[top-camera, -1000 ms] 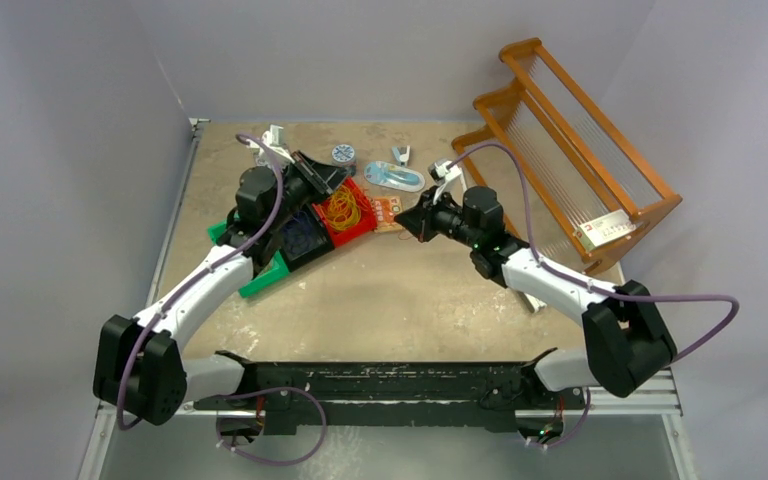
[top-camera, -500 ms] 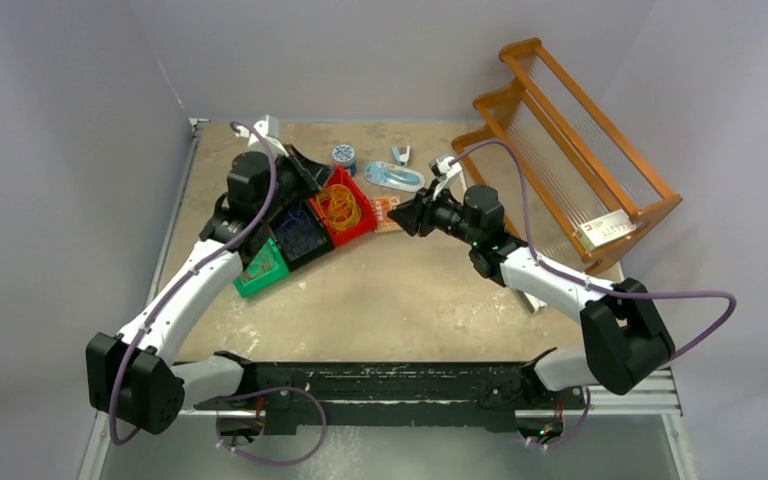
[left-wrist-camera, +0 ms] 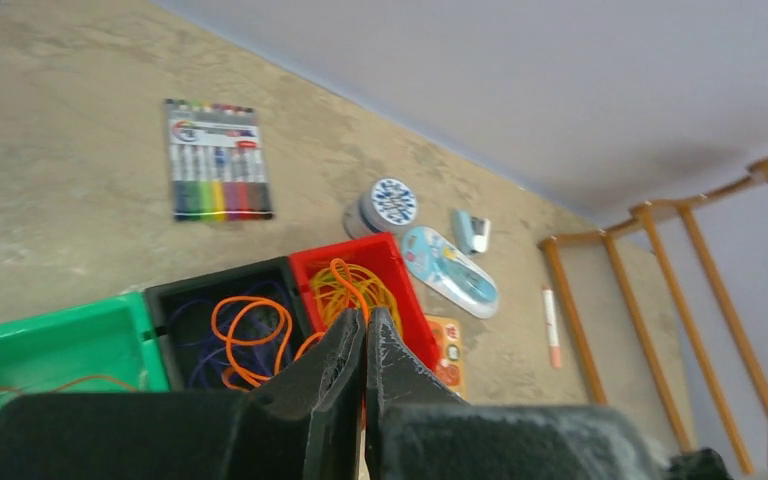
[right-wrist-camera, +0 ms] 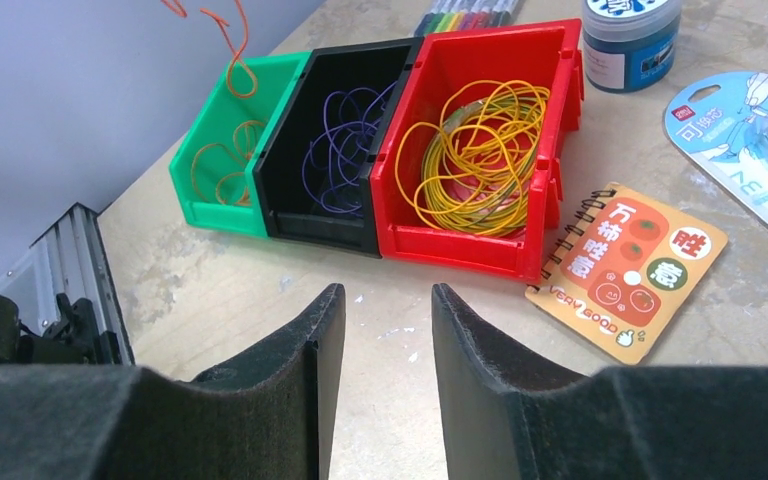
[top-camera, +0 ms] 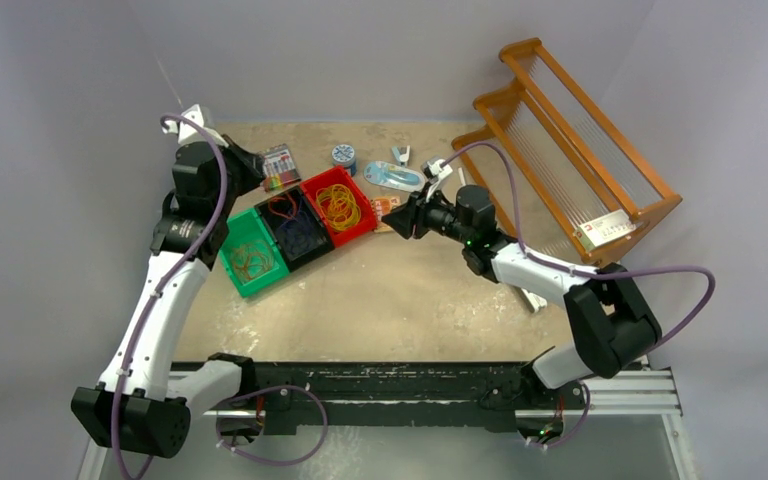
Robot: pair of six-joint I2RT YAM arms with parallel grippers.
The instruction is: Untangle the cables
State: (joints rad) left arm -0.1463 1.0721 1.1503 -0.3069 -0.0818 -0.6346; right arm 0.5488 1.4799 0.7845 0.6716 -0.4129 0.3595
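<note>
Top external view puts the sorting close to done, and no mixed tangle shows anywhere. Take the black bin (right-wrist-camera: pixel 312 232) as the marker. Touching its left side stands the green bin (right-wrist-camera: pixel 212 213), with a few orange cables (right-wrist-camera: pixel 216 160) lying loose inside. Above and to the left of the black bin hangs the left gripper (top-camera: pixel 248 168), raised well off the table. Its fingers are pressed together on one orange strand (right-wrist-camera: pixel 238 35), which dangles in the air over the black bin's far end. The black bin itself holds only purple cables (right-wrist-camera: pixel 345 150). Touching its right side is the red bin (right-wrist-camera: pixel 460 252), filled with a coil of yellow cables (right-wrist-camera: pixel 480 150). Further right of the black bin, past the red one, the right gripper (top-camera: pixel 401 218) hovers low over the table, its jaws spread and holding nothing. As I judge it, each colour now has its own bin. The one step left is to let the hanging strand down among the other orange ones.
</note>
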